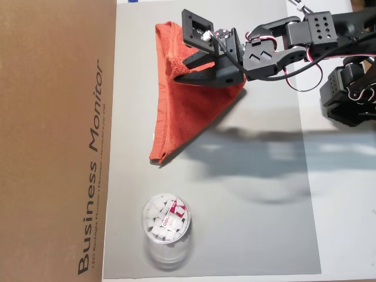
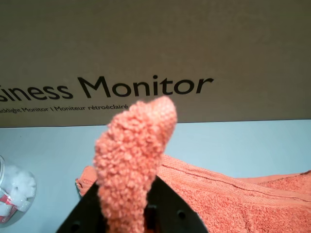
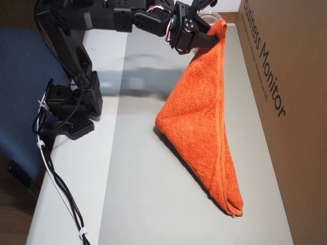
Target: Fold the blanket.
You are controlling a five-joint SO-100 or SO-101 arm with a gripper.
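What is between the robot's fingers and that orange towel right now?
Nothing: the fingers already pinch a corner of the towel and hold it up off the grey mat. The cup and cardboard box stand off to the sides.

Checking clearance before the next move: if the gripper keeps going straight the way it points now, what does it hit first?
Probably the cardboard box. The gripper, shut on a corner of the blanket, faces the box's printed side in the wrist view, with only bare grey mat between them. The depth of that gap is unclear.
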